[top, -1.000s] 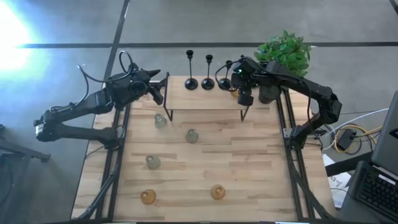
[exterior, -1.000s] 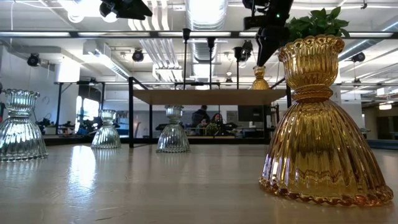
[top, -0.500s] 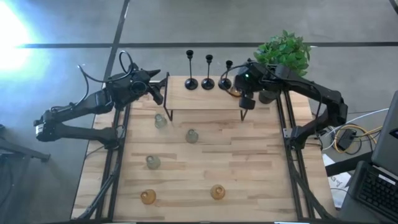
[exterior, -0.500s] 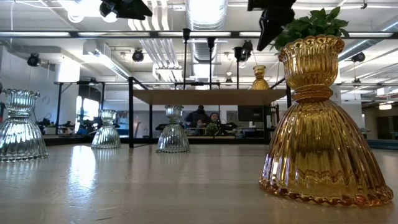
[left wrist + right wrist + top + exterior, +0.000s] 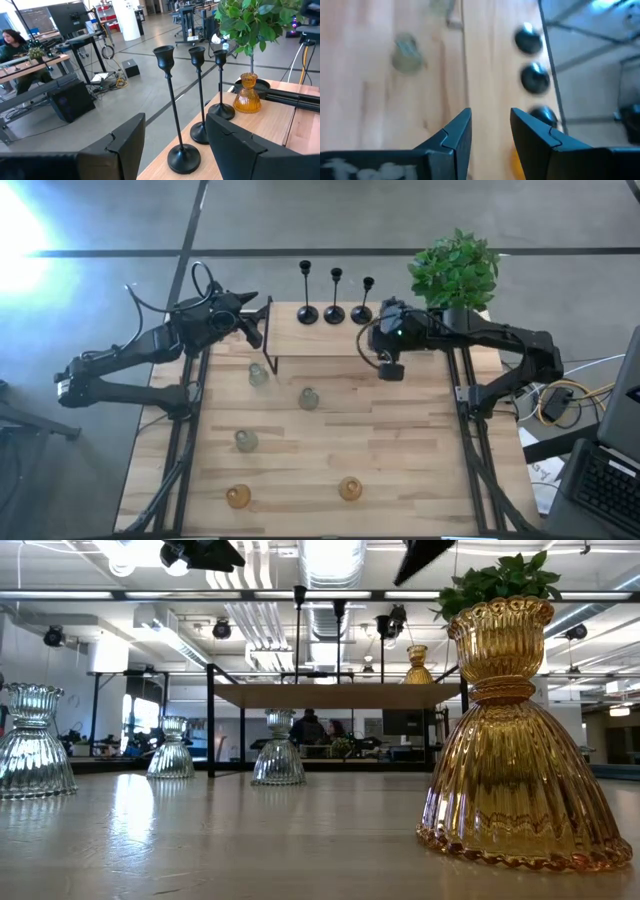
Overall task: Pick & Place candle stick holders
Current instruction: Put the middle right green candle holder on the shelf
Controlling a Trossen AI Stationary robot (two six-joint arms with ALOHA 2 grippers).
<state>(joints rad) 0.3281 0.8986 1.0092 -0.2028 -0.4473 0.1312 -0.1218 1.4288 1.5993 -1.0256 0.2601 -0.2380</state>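
Three black candle stick holders (image 5: 335,308) stand by their round bases along the far edge of a raised wooden shelf (image 5: 320,342). An amber glass holder (image 5: 247,92) stands on the shelf's right end, beside them. Pale glass holders (image 5: 308,398) and amber ones (image 5: 350,489) stand on the table below. My right gripper (image 5: 491,115) hovers open and slanting down above the shelf's right part (image 5: 380,348), with nothing between its fingers. My left gripper (image 5: 175,122) waits open and level at the shelf's left end (image 5: 262,330), facing the candlesticks from a distance.
A potted green plant (image 5: 455,270) stands just past the shelf's far right corner. The shelf rests on thin black legs (image 5: 210,720). In the low view, a large amber holder (image 5: 510,730) stands close in front. Bare wood lies between the glass holders.
My right gripper has risen from just above the amber holder on the shelf and swung toward the table's near edge, tipping less steeply down. The amber holder stays standing on the shelf.
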